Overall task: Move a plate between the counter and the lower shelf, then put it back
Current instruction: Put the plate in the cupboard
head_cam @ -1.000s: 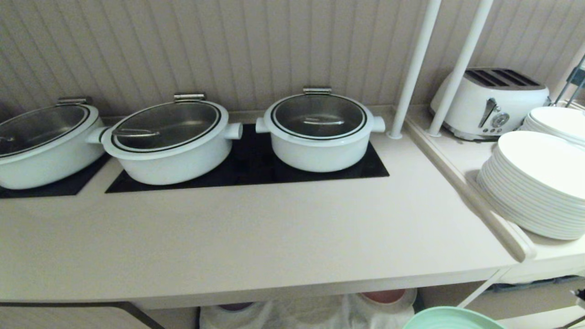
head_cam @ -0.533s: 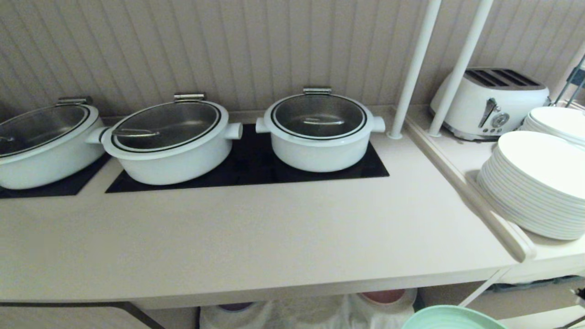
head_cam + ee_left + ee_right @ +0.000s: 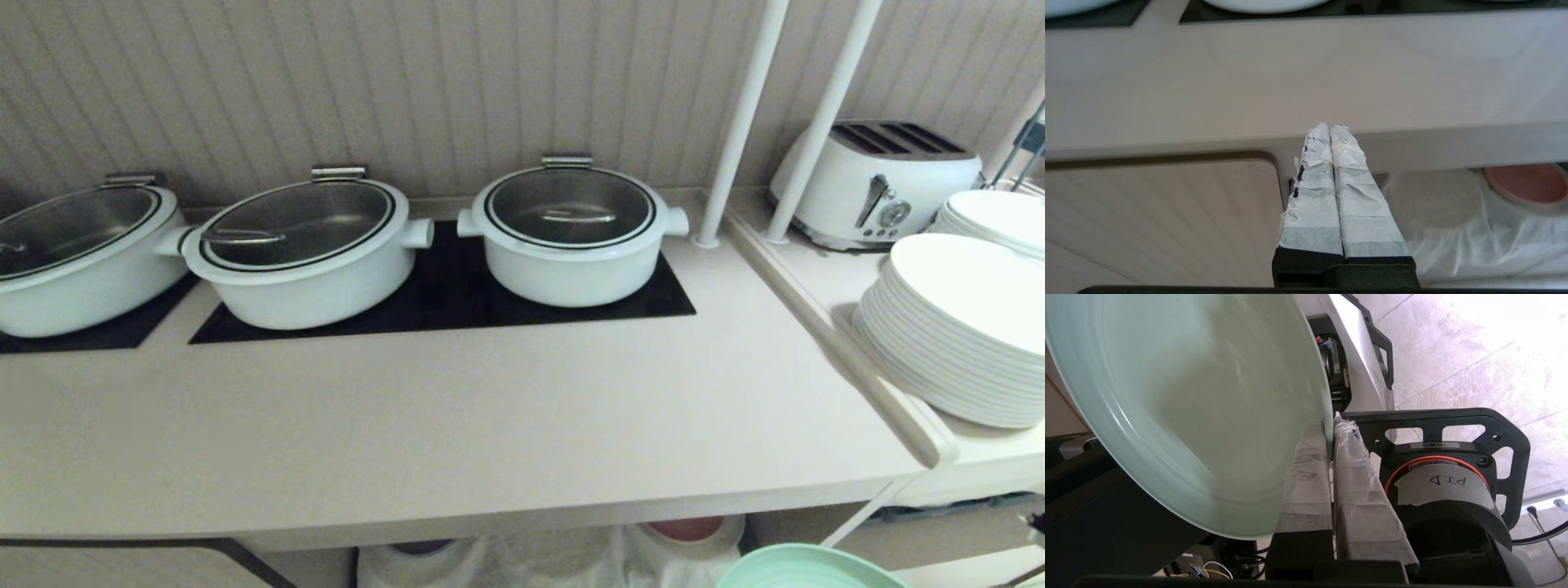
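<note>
The mint-green plate [image 3: 804, 567] peeks in at the bottom edge of the head view, below the front edge of the beige counter [image 3: 457, 425]. In the right wrist view the plate [image 3: 1188, 404] fills the upper left of the picture, and my right gripper [image 3: 1331, 426] is shut on its rim, one taped finger on each face. My left gripper [image 3: 1329, 128] is shut and holds nothing, parked in front of the counter's edge. Under the counter, the lower shelf [image 3: 571, 555] shows behind a white gauzy cloth [image 3: 1474, 228].
Three lidded white pots [image 3: 570, 233] sit on black cooktop panels at the back. At the right, a raised ledge holds stacked white plates [image 3: 959, 335] and a white toaster [image 3: 878, 184]; two white poles [image 3: 739, 122] rise beside it. A pink plate [image 3: 1527, 183] lies in the shelf.
</note>
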Tool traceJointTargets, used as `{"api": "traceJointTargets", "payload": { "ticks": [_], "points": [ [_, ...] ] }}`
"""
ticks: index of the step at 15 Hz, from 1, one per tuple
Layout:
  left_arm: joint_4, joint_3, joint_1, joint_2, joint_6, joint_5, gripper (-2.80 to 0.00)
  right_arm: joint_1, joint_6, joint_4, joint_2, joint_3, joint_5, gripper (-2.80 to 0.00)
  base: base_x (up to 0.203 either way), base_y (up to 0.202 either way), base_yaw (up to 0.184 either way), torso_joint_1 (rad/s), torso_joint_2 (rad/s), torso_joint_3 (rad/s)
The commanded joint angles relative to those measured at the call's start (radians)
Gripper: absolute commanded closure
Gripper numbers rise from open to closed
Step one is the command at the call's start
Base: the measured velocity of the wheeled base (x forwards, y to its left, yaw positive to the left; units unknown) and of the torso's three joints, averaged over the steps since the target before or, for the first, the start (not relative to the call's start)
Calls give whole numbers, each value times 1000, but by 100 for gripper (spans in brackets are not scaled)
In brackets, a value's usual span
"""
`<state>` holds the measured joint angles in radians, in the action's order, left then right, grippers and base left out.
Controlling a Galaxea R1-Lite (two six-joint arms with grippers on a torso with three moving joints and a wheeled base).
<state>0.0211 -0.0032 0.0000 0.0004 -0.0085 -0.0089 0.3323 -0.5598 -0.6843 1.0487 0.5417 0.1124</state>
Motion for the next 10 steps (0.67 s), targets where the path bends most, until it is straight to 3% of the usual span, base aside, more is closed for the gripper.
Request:
{"api": "traceJointTargets", "payload": {
  "ticks": [1, 7, 10],
  "points": [
    [0, 0, 0, 0, -1, 0, 0, 1, -3, -5, 2, 0, 1, 0, -127, 0, -1, 17, -1, 2],
    [0, 0, 0, 0, -1, 0, 0, 1, -3, -5, 2, 1, 1, 0, -188, 0, 0, 0, 2, 2],
    [0, 0, 0, 0, -1, 0, 0, 1, -3, -6, 2, 1, 1, 0, -40, 0, 0, -2, 0, 1]
  ]
}}
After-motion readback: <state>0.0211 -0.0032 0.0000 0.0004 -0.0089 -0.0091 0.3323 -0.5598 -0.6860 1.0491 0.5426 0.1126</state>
